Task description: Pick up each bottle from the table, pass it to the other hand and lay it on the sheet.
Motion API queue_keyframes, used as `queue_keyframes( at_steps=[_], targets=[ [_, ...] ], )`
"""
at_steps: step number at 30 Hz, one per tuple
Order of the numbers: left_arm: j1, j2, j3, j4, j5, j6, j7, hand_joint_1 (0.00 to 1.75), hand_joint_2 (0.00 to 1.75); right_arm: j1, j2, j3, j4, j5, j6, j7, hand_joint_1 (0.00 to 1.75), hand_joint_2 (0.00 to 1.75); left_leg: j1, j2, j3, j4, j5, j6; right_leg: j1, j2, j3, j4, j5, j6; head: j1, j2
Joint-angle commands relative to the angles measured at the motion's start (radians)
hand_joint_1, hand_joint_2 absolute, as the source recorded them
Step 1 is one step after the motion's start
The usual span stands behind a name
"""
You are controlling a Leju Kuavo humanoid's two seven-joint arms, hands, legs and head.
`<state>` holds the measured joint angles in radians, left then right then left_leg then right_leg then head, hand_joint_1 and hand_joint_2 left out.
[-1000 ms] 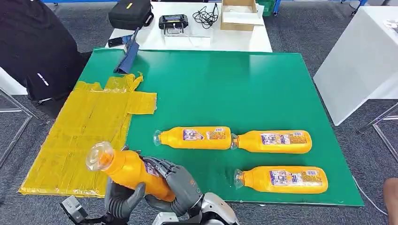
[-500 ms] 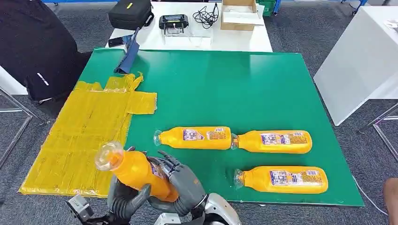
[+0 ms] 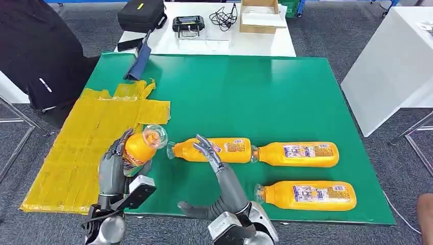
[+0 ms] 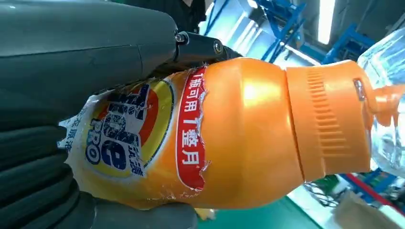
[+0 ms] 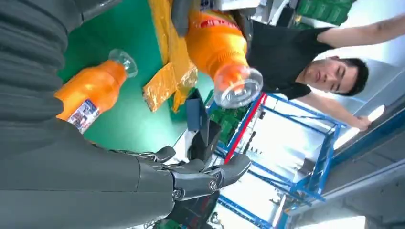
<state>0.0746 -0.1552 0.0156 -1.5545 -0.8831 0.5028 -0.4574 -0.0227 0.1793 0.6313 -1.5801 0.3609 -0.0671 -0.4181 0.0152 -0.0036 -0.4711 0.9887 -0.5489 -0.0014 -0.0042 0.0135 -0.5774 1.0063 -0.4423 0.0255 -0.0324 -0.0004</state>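
Note:
My left hand (image 3: 113, 164) grips an orange bottle (image 3: 140, 146) with a clear cap, held above the near edge where the yellow sheet (image 3: 97, 138) meets the green table (image 3: 255, 97). The left wrist view has the same bottle (image 4: 224, 133) close up against the grey fingers (image 4: 43, 186). My right hand (image 3: 210, 155) is open just right of it, fingers spread, holding nothing. Three more orange bottles lie on the table: one (image 3: 214, 149) behind the right hand, one (image 3: 298, 154) beside it, one (image 3: 306, 195) nearer the front edge. In the right wrist view the held bottle (image 5: 219, 47) shows past the right hand's fingertips (image 5: 224, 174).
A dark blue cloth (image 3: 139, 64) lies at the table's far left corner. A white table (image 3: 224, 35) behind carries a black case, a device, cables and a cardboard box. A person in black (image 3: 35, 51) stands at the far left. Another white table (image 3: 393, 61) is to the right.
The right hand has let go of the bottle and spread open to the right. The left hand now holds the bottle alone and has carried it slightly down and forward, cap turned rightward.

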Motion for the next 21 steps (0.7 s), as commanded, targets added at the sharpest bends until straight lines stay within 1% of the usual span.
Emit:
queue_keyframes(
  at_steps=[1, 2, 3, 5, 6, 8, 10, 12, 13, 14, 15, 16, 17, 18, 19, 20, 21],
  targets=[
    [-0.11, 0.092, 0.03, 0.228, -0.168, 0.086, 0.094, 1.75, 1.75, -0.031, -0.046, -0.048, 0.01, -0.015, 0.007, -0.005, 0.0, 1.75, 0.001, -0.002, 0.006, -0.006, 0.002, 0.001, 0.001, -0.003, 0.007, -0.007, 0.002, 0.0, 0.001, 0.0],
    [-0.124, 0.109, 0.032, 0.265, -0.2, 0.093, 0.103, 1.75, 1.75, -0.036, -0.054, -0.049, 0.009, -0.02, 0.013, -0.009, 0.0, 1.75, 0.0, -0.001, 0.002, -0.002, 0.001, 0.001, 0.0, -0.002, 0.003, -0.002, 0.001, 0.0, 0.0, 0.0],
    [-0.135, 0.122, 0.035, 0.294, -0.242, 0.097, 0.126, 1.75, 1.75, -0.037, -0.058, -0.052, 0.009, -0.023, 0.015, -0.011, 0.0, 1.75, 0.0, -0.001, 0.005, -0.005, 0.002, 0.001, 0.001, -0.003, 0.006, -0.006, 0.002, 0.0, 0.0, 0.0],
    [-0.152, 0.138, 0.036, 0.337, -0.284, 0.101, 0.146, 1.75, 1.75, -0.04, -0.062, -0.059, 0.006, -0.031, 0.02, -0.015, 0.0, 1.75, 0.0, -0.002, 0.005, -0.006, 0.003, 0.001, 0.001, -0.003, 0.006, -0.007, 0.003, 0.0, 0.0, 0.0],
    [-0.163, 0.155, 0.031, 0.368, -0.308, 0.09, 0.161, 1.75, 1.75, -0.045, -0.07, -0.06, 0.007, -0.033, 0.024, -0.016, 0.0, 1.75, -0.001, -0.001, 0.002, -0.003, 0.002, 0.001, 0.0, -0.002, 0.003, -0.003, 0.001, 0.0, 0.0, 0.0],
    [-0.196, 0.182, 0.035, 0.443, -0.366, 0.075, 0.215, 1.75, 1.75, -0.052, -0.08, -0.064, 0.011, -0.035, 0.031, -0.015, 0.0, 1.75, -0.001, -0.001, 0.001, -0.002, 0.001, 0.0, 0.0, -0.001, 0.002, -0.002, 0.001, 0.0, 0.0, 0.0],
    [-0.252, 0.213, 0.051, 0.538, -0.375, 0.065, 0.241, 1.75, 1.75, -0.066, -0.087, -0.068, 0.026, -0.04, 0.044, -0.012, 0.0, 1.75, 0.0, -0.002, 0.004, -0.005, 0.003, 0.001, 0.001, -0.003, 0.005, -0.005, 0.003, -0.001, 0.001, 0.0],
    [-0.338, 0.246, 0.064, 0.682, -0.414, 0.048, 0.295, 1.75, 1.75, -0.091, -0.094, -0.06, 0.058, -0.034, 0.059, -0.006, 0.0, 1.75, -0.001, -0.002, 0.001, -0.002, 0.001, 0.0, 0.0, -0.002, 0.001, -0.002, 0.001, 0.0, 0.0, 0.0],
    [-0.389, 0.266, 0.063, 0.775, -0.437, 0.029, 0.32, 1.75, 1.75, -0.114, -0.1, -0.05, 0.083, -0.019, 0.064, 0.01, 0.0, 1.75, 0.0, -0.003, 0.002, -0.003, 0.003, 0.0, 0.0, -0.004, 0.003, -0.004, 0.002, -0.001, 0.0, 0.0],
    [-0.444, 0.29, 0.053, 0.878, -0.448, 0.017, 0.309, 1.75, 1.75, -0.155, -0.106, -0.045, 0.131, 0.007, 0.053, 0.043, 0.0, 1.75, 0.0, -0.002, 0.001, -0.002, 0.002, 0.0, 0.0, -0.003, 0.002, -0.002, 0.001, -0.001, 0.0, 0.0],
    [-0.47, 0.3, 0.051, 0.93, -0.453, 0.024, 0.3, 1.75, 1.75, -0.177, -0.104, -0.051, 0.163, 0.008, 0.054, 0.047, 0.0, 1.75, 0.0, -0.002, 0.002, -0.003, 0.003, 0.0, 0.001, -0.003, 0.003, -0.004, 0.002, -0.001, 0.0, 0.0],
    [-0.493, 0.309, 0.034, 0.967, -0.484, 0.02, 0.304, 0.0, 1.75, -0.221, -0.114, -0.047, 0.209, 0.028, 0.05, 0.074, 0.0, 1.75, 0.0, -0.002, 0.002, -0.002, 0.002, 0.0, 0.0, -0.003, 0.002, -0.002, 0.002, 0.0, 0.001, 0.0],
    [-0.507, 0.303, 0.042, 0.99, -0.431, -0.034, 0.223, 0.0, 1.75, -0.264, -0.119, -0.055, 0.263, 0.053, 0.042, 0.107, 0.0, 1.75, 0.001, -0.002, 0.003, -0.004, 0.004, 0.0, 0.001, -0.003, 0.004, -0.005, 0.004, -0.001, 0.0, 0.0],
    [-0.512, 0.307, 0.034, 0.995, -0.414, -0.059, 0.196, 0.0, 1.75, -0.299, -0.121, -0.063, 0.304, 0.063, 0.04, 0.12, 0.0, 1.75, 0.0, 0.0, 0.003, -0.003, 0.003, 0.0, 0.0, 0.0, 0.003, -0.003, 0.003, 0.0, 0.0, 0.0],
    [-0.512, 0.306, 0.033, 0.994, -0.411, -0.06, 0.195, 0.0, 1.75, -0.31, -0.122, -0.072, 0.314, 0.059, 0.04, 0.118, 0.0, 1.75, 0.001, 0.001, 0.003, -0.004, 0.004, 0.0, 0.001, 0.0, 0.004, -0.004, 0.004, -0.001, 0.0, 0.0],
    [-0.521, 0.309, 0.006, 0.995, -0.379, -0.117, 0.123, 0.0, 1.75, -0.387, -0.132, -0.066, 0.406, 0.134, 0.018, 0.17, 0.0, 1.75, 0.001, 0.002, 0.002, -0.003, 0.003, 0.0, 0.001, 0.001, 0.003, -0.003, 0.004, 0.0, 0.0, 0.0],
    [-0.524, 0.31, -0.005, 0.991, -0.369, -0.124, 0.127, 0.0, 1.75, -0.417, -0.129, -0.08, 0.444, 0.132, 0.028, 0.162, 0.0, 1.75, 0.001, 0.002, 0.001, -0.001, 0.003, 0.0, 0.0, 0.001, 0.002, -0.001, 0.003, 0.0, 0.0, 0.0]
  ],
)
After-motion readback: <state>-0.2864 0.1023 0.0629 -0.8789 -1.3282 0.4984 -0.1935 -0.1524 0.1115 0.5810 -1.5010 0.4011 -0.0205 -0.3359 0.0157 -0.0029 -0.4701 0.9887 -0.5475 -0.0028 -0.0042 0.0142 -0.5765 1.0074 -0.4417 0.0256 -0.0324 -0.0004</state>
